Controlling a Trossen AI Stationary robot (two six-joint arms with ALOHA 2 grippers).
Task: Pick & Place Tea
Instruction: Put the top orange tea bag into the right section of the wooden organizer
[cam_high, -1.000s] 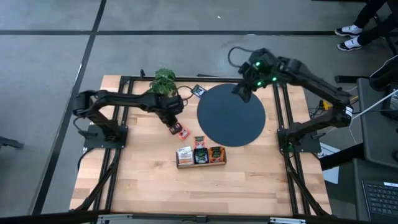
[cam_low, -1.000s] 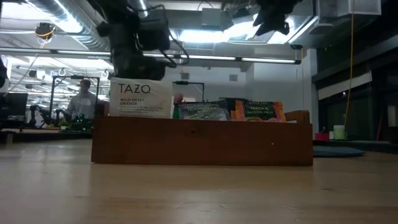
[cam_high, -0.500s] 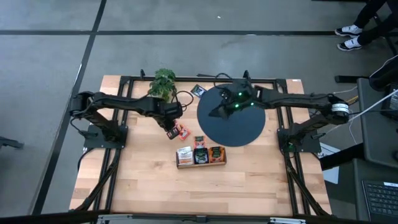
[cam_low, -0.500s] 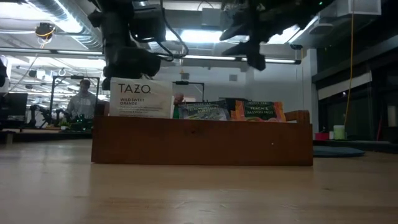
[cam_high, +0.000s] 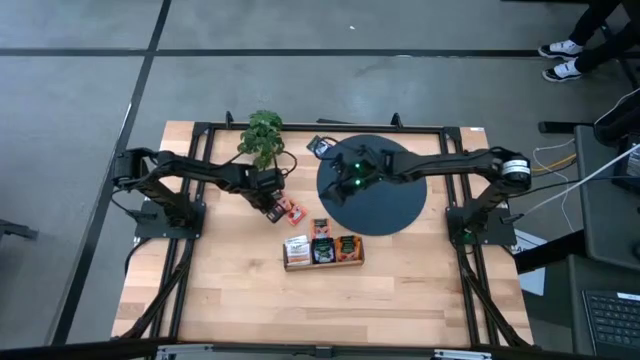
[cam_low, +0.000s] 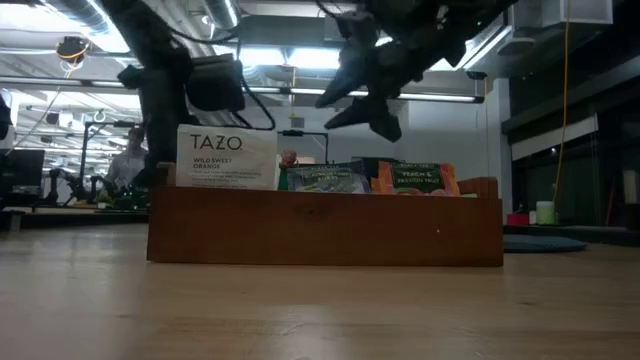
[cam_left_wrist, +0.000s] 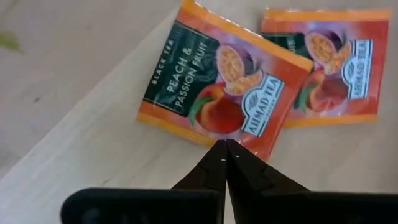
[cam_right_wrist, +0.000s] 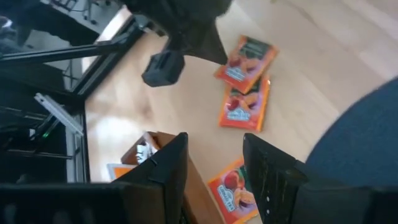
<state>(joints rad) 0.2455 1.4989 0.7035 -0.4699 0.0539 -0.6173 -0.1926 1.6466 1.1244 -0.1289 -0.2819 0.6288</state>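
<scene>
As right hand (cam_high: 338, 186) advanced, left hand (cam_left_wrist: 225, 148) stayed shut

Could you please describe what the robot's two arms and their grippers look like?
Both arms are dark, slim and jointed, with black cables. The right arm has green lights near its wrist and a pale band near its base. The left gripper has tapering black fingers; the right gripper has broader, blockier black ones.

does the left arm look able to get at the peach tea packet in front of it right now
Probably yes, but not yet. The left end effector sits right at the edge of the peach tea packet with nothing between them, but its fingers are shut, so it would have to open first.
</scene>
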